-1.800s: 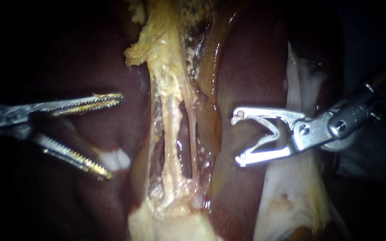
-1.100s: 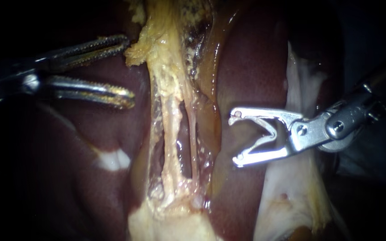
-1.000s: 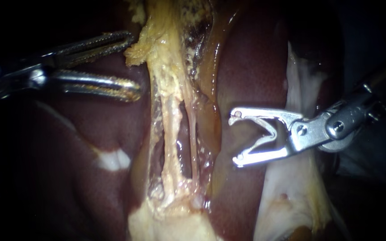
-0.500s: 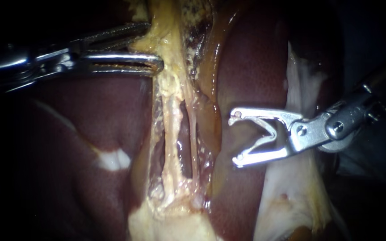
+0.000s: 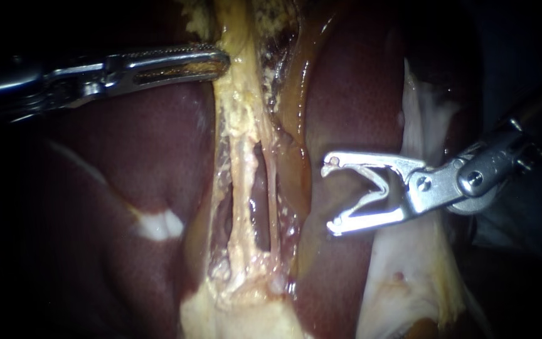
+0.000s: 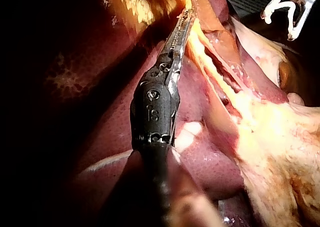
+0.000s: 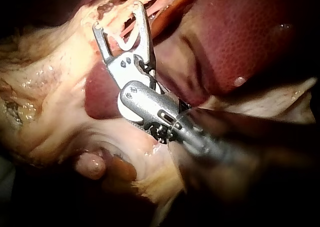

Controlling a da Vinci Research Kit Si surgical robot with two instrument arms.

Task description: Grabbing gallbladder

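Endoscope view. The left instrument (image 5: 219,59) enters from the left at the far end of the field, with its shaft lying low over the dark red liver (image 5: 127,157). Its jaws are pressed together on the left edge of the gallbladder (image 5: 239,94). The gallbladder is the pale yellow band of tissue running far to near down the middle, between the liver lobes. A strip of yellow-brown tissue shows in the slot of the visible jaw.

Nearer to us, the band thins into two slim tubes (image 5: 243,188) with dark gaps beside and between them. It then widens again into a yellow mass at the near edge.

The right instrument (image 5: 332,196) enters from the right. Its jaws are spread wide with a whitish V-shaped clip between them. The tips point left toward an amber fold (image 5: 296,169) just right of the tubes and are apart from it. A whitish sheet of tissue (image 5: 409,276) lies under and behind this instrument.

Left wrist view. The jaws lie together and their tip is sunk into the yellow edge. The tubes run beside the instrument, and the other instrument's open jaws are well apart beyond them.

Right wrist view. The jaws are apart above yellow tissue. I cannot tell whether they touch it.
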